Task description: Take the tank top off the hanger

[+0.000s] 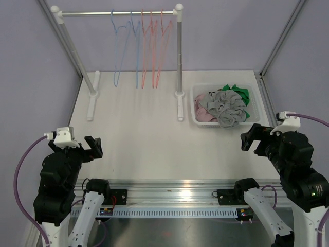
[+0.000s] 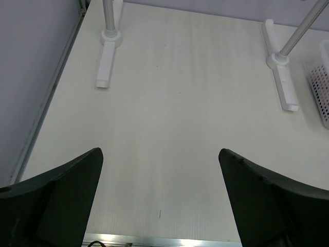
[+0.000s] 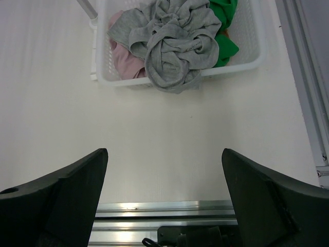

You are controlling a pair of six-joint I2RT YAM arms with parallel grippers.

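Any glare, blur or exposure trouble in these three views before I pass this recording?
Top external: even, soft light, faint shadows, one glare patch on the metal rail at the near edge. Left wrist: table sharp, left gripper's fingers dark, with little surface detail. Right wrist: grey clothes in the basket crisp, rail glaring too, right gripper's fingers equally dark.
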